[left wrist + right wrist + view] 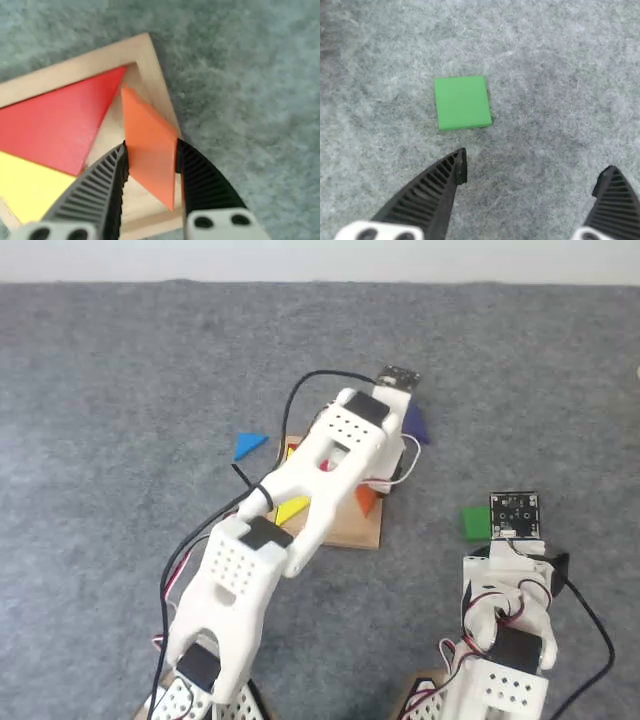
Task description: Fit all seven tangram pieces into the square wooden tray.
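The square wooden tray (148,51) holds a red triangle (55,122) and a yellow piece (27,185). My left gripper (150,150) is shut on an orange parallelogram (147,135), which is tilted over the tray's corner beside the red triangle. In the high view the left arm (335,445) lies across the tray (352,532), with the orange piece (366,500) and yellow piece (292,510) peeking out. A green square (462,102) lies flat on the carpet just ahead of my open right gripper (535,167), apart from it.
A light blue triangle (250,445) lies on the grey carpet left of the tray. A dark blue piece (415,426) sits behind the tray at its right. The green square (476,522) rests right of the tray, near the right arm (510,630).
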`<state>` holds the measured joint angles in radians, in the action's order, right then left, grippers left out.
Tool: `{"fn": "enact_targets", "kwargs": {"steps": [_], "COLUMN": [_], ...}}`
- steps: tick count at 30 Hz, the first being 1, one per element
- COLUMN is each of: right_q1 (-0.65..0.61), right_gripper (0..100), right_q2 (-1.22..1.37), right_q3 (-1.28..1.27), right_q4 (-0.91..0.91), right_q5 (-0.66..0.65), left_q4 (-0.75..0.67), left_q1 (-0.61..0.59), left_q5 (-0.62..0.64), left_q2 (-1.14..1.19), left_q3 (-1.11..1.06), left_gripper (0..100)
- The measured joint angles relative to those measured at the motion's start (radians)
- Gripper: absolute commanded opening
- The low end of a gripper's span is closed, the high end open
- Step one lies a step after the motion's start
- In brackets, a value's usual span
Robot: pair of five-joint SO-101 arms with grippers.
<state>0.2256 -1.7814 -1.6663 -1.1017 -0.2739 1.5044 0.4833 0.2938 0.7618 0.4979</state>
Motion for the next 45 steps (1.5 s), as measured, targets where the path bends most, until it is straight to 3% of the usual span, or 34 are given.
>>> {"fn": "enact_targets", "kwargs": {"steps": [17, 22, 26, 33, 38, 45], "right_q1": [0.000, 0.000, 0.000, 0.000, 0.000, 0.000], "right_gripper": [39.1, 39.1, 39.1, 39.1, 39.1, 39.1], "right_q2": [0.000, 0.000, 0.000, 0.000, 0.000, 0.000], "right_q3": [0.000, 0.000, 0.000, 0.000, 0.000, 0.000], "right_q4": [0.000, 0.000, 0.000, 0.000, 0.000, 0.000], "right_q5": [0.000, 0.000, 0.000, 0.000, 0.000, 0.000], "left_q4": [0.126, 0.189, 0.207, 0.209, 0.183, -0.025], "left_q1": [-0.041, -0.041, -0.052, -0.132, -0.330, -0.565], "left_q5": [-0.055, -0.184, -0.210, -0.261, -0.354, -0.543], "left_q2": [0.160, 0.146, 0.055, -0.212, -0.397, -0.586], "left_q3": [0.259, 0.262, 0.238, -0.017, -0.325, -0.781], "left_gripper": [1, 1, 1, 1, 1, 2]}}
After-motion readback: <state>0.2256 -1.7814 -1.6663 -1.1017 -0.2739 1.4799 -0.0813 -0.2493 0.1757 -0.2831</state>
